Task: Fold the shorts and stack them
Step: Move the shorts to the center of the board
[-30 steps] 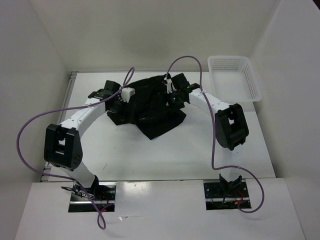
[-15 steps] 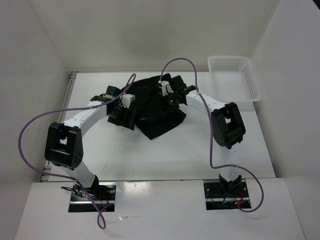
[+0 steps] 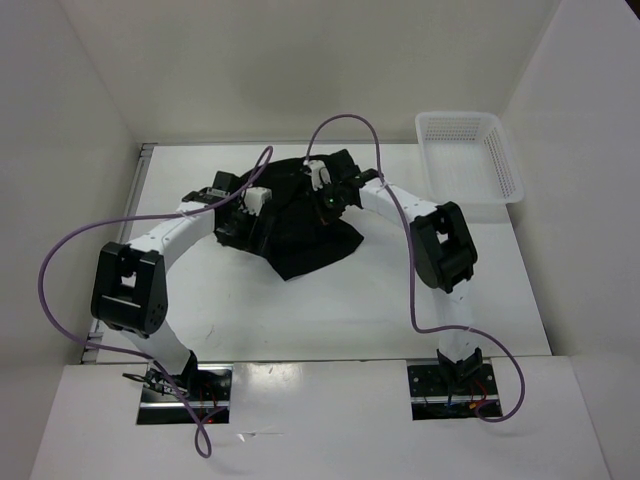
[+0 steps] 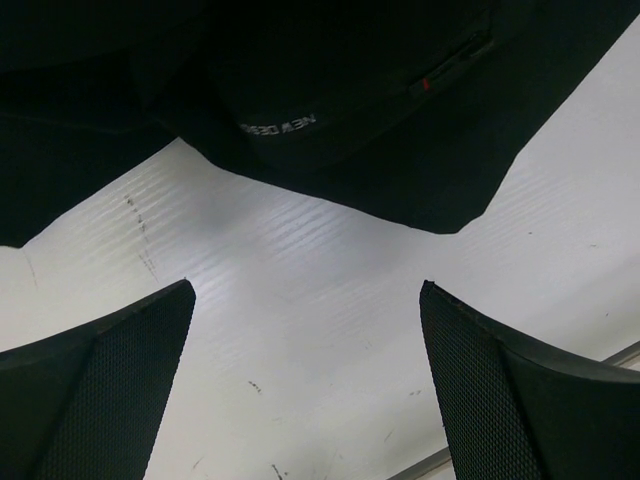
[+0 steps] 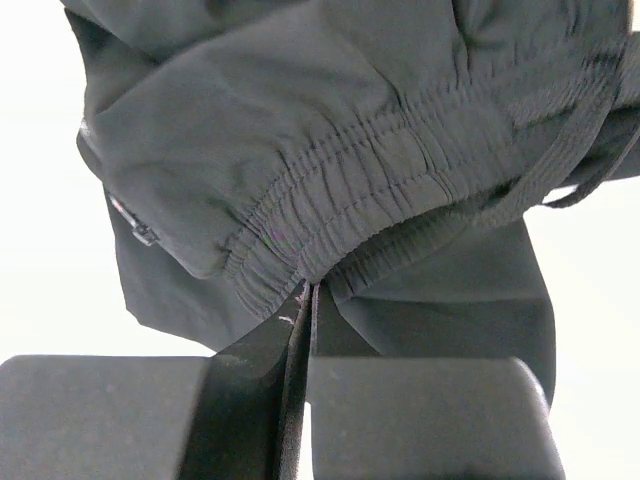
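Shorts (image 5: 330, 150) waistband pinched in right tool (image 5: 303, 300); left tool (image 4: 305, 290) spread, apparently hovering.

On table (image 3: 250, 310) centre: shorts (image 3: 315, 245); basket (image 3: 460, 117) behind, far right corner.

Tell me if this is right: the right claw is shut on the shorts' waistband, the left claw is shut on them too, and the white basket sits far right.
Not quite. The left wrist view shows the left claw open over bare table, the shorts just ahead of it. The right claw is shut on the waistband, and the white basket sits far right.
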### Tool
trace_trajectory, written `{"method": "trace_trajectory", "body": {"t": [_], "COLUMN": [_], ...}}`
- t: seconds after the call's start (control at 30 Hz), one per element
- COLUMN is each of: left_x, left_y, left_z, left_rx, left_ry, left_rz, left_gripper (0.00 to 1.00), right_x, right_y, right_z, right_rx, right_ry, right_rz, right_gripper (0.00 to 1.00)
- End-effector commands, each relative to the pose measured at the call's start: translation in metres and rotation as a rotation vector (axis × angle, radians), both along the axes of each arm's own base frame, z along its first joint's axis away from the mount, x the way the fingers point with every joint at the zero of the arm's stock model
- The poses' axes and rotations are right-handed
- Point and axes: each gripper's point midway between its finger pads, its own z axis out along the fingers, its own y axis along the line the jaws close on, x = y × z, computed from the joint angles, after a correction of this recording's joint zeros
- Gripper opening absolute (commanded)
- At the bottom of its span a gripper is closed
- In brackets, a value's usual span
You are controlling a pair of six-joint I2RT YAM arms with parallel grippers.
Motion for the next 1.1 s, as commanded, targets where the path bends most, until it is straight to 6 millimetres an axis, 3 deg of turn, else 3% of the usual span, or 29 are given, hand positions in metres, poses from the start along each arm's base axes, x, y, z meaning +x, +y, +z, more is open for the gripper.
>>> {"method": "trace_trajectory", "body": {"t": [0.0,0.07,0.2,0.27,0.3,0.4,0.43,0.53,0.63,0.8,0.93,1.07], "left_x": [0.003,0.001,-0.002,-0.004,-0.002,-0.003,-0.002,-0.005,-0.006,-0.009,-0.011,-0.011], "left_y": [-0.01,-0.01,-0.011,-0.013,-0.013,-0.011,-0.011,-0.009,-0.005,-0.002,-0.002,-0.002], "left_z": [-0.012,-0.025,-0.037,-0.039,-0.039,-0.042,-0.039,-0.039,-0.04,-0.038,-0.037,-0.037], "left_rx": [-0.036,-0.028,-0.031,-0.043,-0.045,-0.034,-0.036,-0.027,-0.008,0.003,0.003,0.003], "left_ry": [0.023,0.06,0.094,0.099,0.09,0.088,0.079,0.079,0.073,0.079,0.079,0.079], "left_rz": [-0.025,-0.025,-0.028,-0.033,-0.034,-0.029,-0.029,-0.026,-0.018,-0.014,-0.014,-0.014], "left_gripper": [1.0,1.0,1.0,1.0,1.0,1.0,1.0,1.0,1.0,1.0,1.0,1.0], "right_x": [0.013,0.013,0.0,-0.004,-0.007,-0.021,-0.021,-0.025,-0.03,-0.04,-0.043,-0.042], "right_y": [0.021,0.021,0.01,0.007,0.008,0.014,0.018,0.019,0.016,0.013,0.009,0.002], "right_z": [0.073,0.079,0.055,0.047,0.044,0.036,0.041,0.031,0.01,-0.015,-0.022,-0.011], "right_rx": [0.132,0.138,0.086,0.073,0.08,0.113,0.133,0.131,0.098,0.082,0.065,0.062], "right_ry": [-0.127,-0.137,-0.101,-0.088,-0.073,-0.013,-0.016,0.006,0.034,0.088,0.102,0.083], "right_rz": [0.027,0.027,0.04,0.046,0.056,0.121,0.135,0.166,0.211,0.241,0.234,0.202], "right_gripper": [0.0,0.0,0.02,0.14,0.29,0.45,0.47,0.55,0.64,0.73,0.8,0.82]}}
